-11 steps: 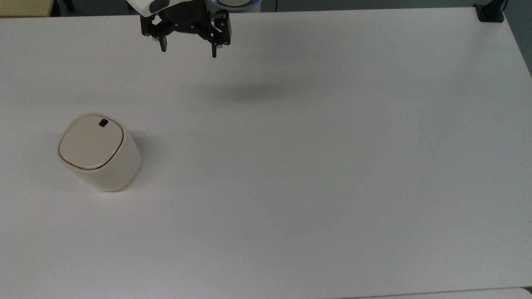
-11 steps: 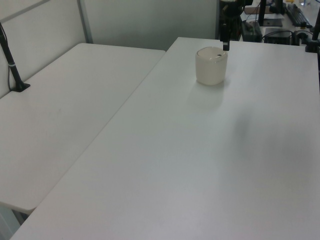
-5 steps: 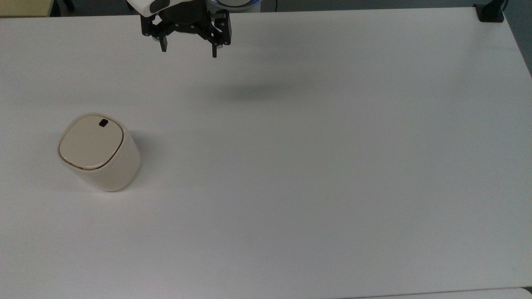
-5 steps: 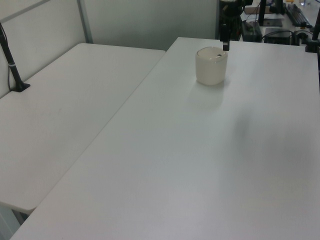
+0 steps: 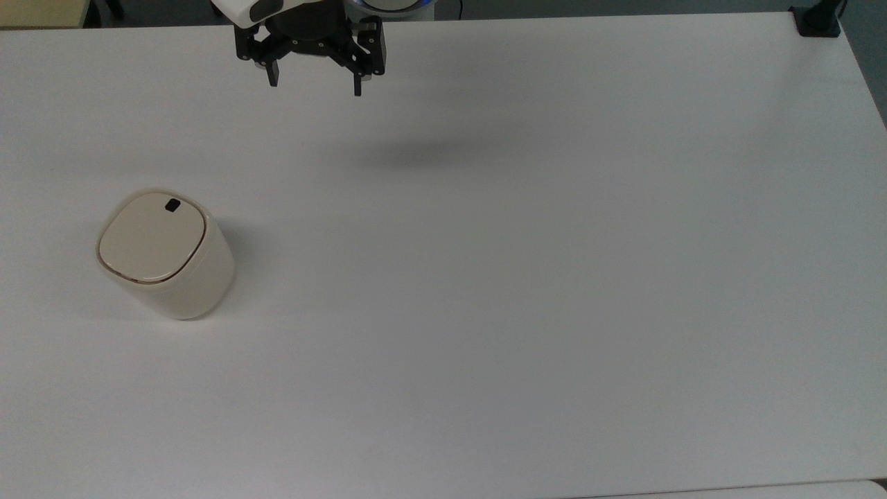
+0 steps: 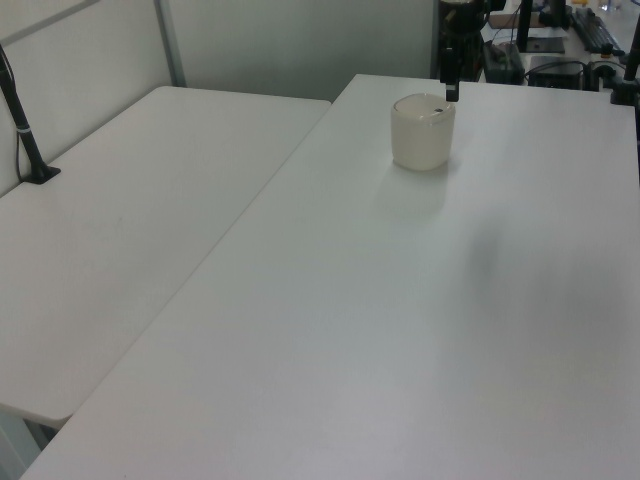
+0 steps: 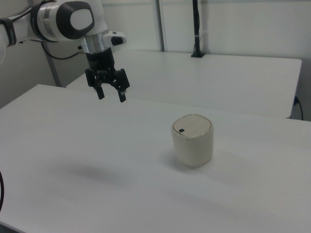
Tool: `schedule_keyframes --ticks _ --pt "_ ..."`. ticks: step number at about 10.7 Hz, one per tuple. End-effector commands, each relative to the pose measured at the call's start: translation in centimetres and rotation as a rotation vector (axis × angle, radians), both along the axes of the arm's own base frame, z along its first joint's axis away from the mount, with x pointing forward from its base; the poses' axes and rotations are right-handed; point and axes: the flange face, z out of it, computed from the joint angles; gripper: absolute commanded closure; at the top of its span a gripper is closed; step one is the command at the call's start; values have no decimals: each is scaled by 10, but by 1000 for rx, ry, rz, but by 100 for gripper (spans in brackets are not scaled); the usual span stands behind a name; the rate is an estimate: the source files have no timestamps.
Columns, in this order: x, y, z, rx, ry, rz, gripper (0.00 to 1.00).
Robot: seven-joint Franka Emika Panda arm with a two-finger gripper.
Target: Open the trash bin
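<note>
Gripper (image 5: 315, 82) fingers spread, above white table (image 5: 527, 277), well apart from smooth cream rounded-square trash bin (image 5: 166, 253), flat lid shut

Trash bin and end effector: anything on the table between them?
Nothing: in the top view, bare white table separates the open end effector from the closed trash bin.

My white table (image 5: 554, 277) spans most of the top view. A second white table (image 6: 130, 210) butts against it on the left view's left, below a pale wall (image 6: 300, 40). A black post (image 7: 196, 29) stands at the right view's top centre.
</note>
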Motion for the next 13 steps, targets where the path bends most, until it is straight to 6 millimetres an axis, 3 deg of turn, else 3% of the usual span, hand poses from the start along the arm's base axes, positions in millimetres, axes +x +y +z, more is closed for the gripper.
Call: schedule_keyframes --ticks 1,13 --pt "-10 5 2 -13 11 0 0" --pt "-10 -1 6 -13 0 -9 0"
